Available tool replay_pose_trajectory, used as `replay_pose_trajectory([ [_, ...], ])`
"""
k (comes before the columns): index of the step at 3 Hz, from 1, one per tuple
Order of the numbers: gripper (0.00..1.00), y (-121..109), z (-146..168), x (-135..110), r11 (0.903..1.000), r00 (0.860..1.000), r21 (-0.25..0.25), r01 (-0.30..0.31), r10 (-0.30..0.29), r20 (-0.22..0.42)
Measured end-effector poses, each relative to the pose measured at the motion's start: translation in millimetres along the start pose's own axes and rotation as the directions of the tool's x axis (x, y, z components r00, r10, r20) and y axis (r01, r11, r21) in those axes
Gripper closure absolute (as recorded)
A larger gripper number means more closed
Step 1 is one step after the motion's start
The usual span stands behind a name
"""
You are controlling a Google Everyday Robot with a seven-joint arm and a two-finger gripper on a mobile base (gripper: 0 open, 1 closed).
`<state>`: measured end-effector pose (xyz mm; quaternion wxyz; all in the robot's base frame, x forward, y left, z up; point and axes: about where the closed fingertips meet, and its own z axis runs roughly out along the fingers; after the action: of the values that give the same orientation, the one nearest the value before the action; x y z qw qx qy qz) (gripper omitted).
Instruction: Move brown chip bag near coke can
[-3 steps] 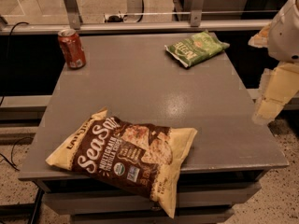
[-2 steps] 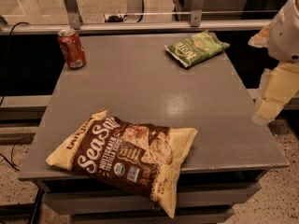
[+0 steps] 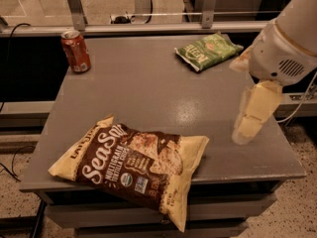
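Observation:
The brown chip bag point(image 3: 133, 165) lies flat at the front left of the grey table point(image 3: 148, 83), its lower corner hanging over the front edge. The coke can point(image 3: 75, 51) stands upright at the table's back left corner, far from the bag. My gripper point(image 3: 246, 132) hangs on the white arm point(image 3: 287, 43) above the table's right side, pointing down, well to the right of the bag and holding nothing that I can see.
A smaller green chip bag point(image 3: 207, 51) lies at the back right of the table. A metal rail with posts point(image 3: 148, 29) runs behind the table. Cables lie on the floor at the left.
My arm and gripper have moved left, from beyond the table's right edge to above its right side. The bags and the can have not moved.

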<state>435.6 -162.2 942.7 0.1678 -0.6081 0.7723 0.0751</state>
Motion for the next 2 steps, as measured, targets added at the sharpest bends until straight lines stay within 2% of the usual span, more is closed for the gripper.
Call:
replay_pose_trajectory([
  [1,0.00,18.3,37.8,-33.5,0.9894,0.995,-0.143,-0.021,0.036,0.097],
  [2,0.00,40.4,70.5,-56.7,0.9578,0.981,-0.281,-0.062,0.110,0.158],
])
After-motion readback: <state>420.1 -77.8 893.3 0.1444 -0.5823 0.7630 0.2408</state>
